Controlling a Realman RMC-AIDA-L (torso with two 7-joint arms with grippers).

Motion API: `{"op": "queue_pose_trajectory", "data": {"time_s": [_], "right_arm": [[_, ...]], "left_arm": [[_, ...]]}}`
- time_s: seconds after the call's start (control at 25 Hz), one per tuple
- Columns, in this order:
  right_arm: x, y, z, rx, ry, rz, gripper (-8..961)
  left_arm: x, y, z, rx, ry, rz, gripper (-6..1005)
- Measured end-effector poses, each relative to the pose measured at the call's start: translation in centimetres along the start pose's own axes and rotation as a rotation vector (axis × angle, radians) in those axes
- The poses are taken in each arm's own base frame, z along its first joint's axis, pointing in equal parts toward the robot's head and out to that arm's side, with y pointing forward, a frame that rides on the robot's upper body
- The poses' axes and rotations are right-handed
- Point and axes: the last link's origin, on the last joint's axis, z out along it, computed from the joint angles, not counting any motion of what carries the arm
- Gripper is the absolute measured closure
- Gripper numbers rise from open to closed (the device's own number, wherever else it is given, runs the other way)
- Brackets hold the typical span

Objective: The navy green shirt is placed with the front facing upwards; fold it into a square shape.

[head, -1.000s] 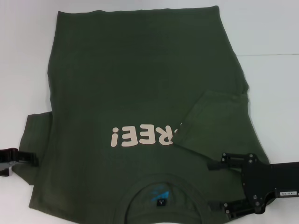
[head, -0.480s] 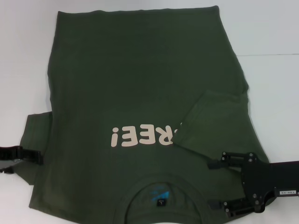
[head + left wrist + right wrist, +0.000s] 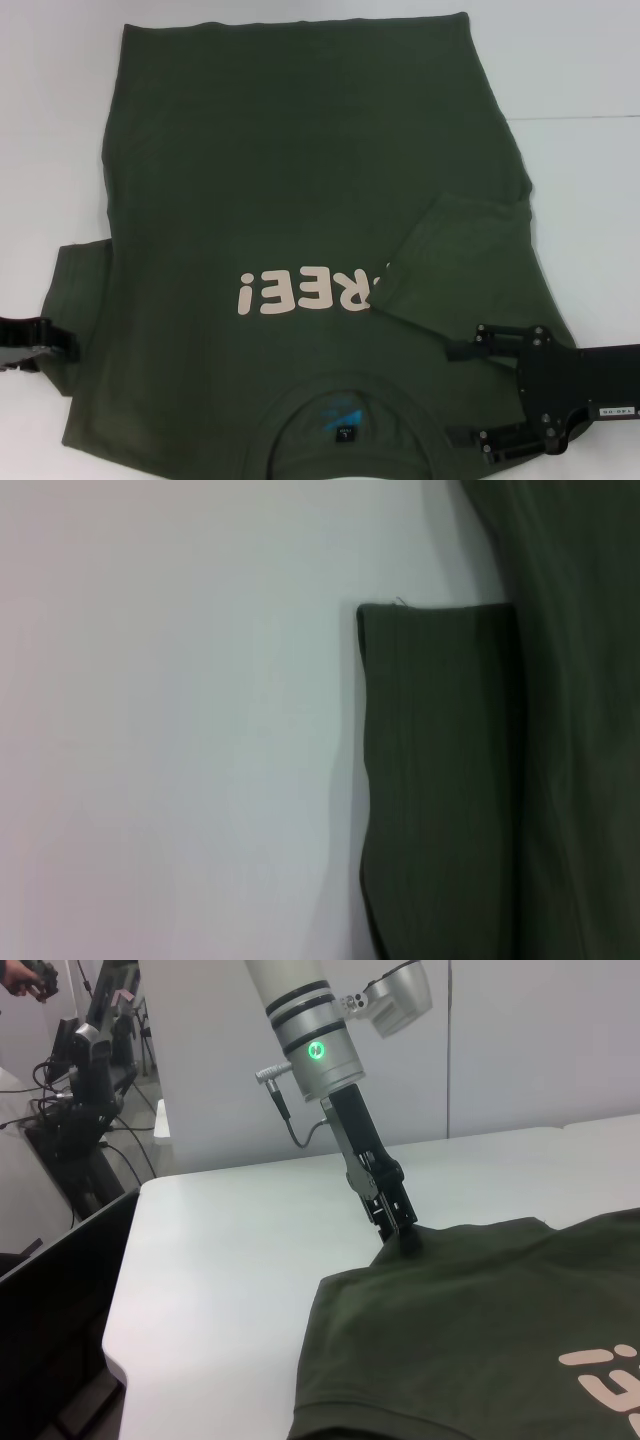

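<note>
The fingers (image 3: 392,1205) of the left gripper (image 3: 405,1240) are still wide apart at the hem of the spread sleeve (image 3: 80,300) and only starting to close; the grip is judged not yet closed on the shirt (image 3: 300,170), though the contact itself is small in view. Compared with half a second ago, these fingers have drawn back a little toward the outer edge of the table (image 3: 580,60), away from the body of the shirt. The sleeve under them has not risen and lies flat, as it did before. The fingers (image 3: 465,352) of the right gripper (image 3: 465,395) stand wide apart and hold nothing; they hover over the shoulder on their own side, just beside the collar (image 3: 345,385), and have barely shifted. Beyond them, the other sleeve (image 3: 460,250) already lies folded inward over the chest, covering the first letter of the lettering (image 3: 300,292). The shirt lies front up, filling most of the table between the two grippers. Judgement: the first side fold is done; the second has no grip and no lift yet, so the task is at an early stage.
</note>
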Motion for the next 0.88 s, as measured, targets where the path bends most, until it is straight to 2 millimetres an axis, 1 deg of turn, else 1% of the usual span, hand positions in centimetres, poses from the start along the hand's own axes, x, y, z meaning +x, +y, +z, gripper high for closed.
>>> {"op": "queue_pose_trajectory", "data": {"time_s": [0.08,0.32,0.48,0.6,0.88], "right_arm": [[0.01,0.01,0.00,0.000,0.000,0.000,38],[0.02,0.00,-0.03,0.002,-0.001,0.003,38],[0.01,0.00,-0.02,0.001,0.000,0.003,38],[0.00,-0.01,-0.01,0.001,0.000,0.004,38],[-0.01,-0.05,-0.01,0.003,0.000,0.005,38]], "left_arm": [[0.02,-0.02,-0.02,0.001,0.000,0.000,268],[0.05,0.05,0.00,0.003,-0.001,0.010,499],[0.05,0.09,0.02,0.003,-0.002,0.015,716],[0.09,0.15,0.03,0.003,-0.002,0.021,945],[0.28,0.51,0.22,0.015,0.004,0.059,956]]}}
